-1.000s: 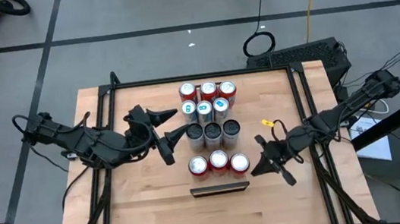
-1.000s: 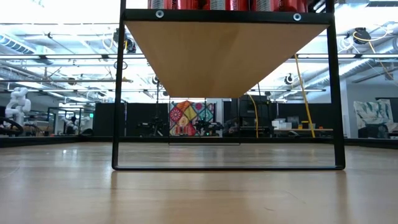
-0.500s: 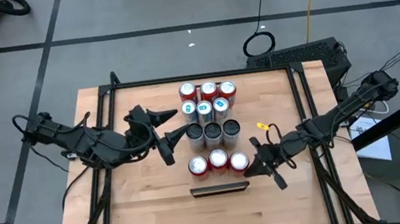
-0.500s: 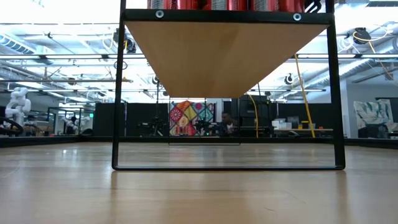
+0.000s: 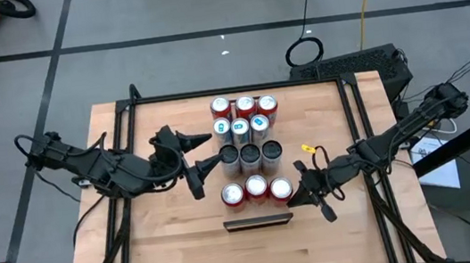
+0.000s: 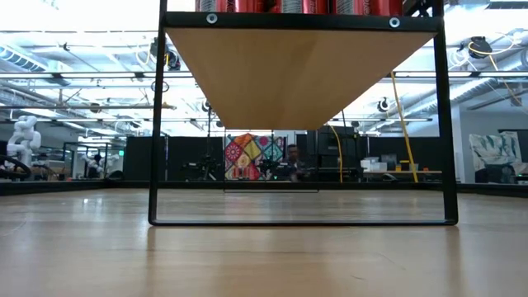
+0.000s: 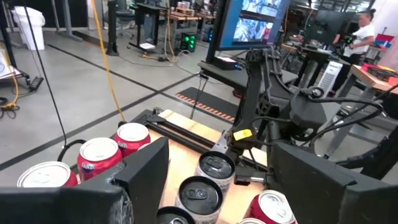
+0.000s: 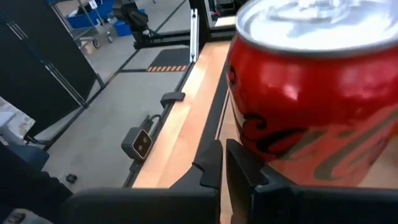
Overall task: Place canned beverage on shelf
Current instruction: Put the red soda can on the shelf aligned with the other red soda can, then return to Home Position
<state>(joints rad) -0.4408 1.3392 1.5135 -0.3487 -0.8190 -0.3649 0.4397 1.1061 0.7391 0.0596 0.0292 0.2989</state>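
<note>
Fingers closed beside red can, label cropped

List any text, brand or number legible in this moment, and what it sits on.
Red can at the right gripper: black script lettering, cropped, not readable.
Red cans in the left wrist view: "FANTA" on the side.
Monitor behind: blurred.
Nothing else is legible.

Cans stand packed in touching rows, no gap between them for a gripper. Bare desk lies open on both flanks — the left gripper and right gripper occupy the sides.
</note>
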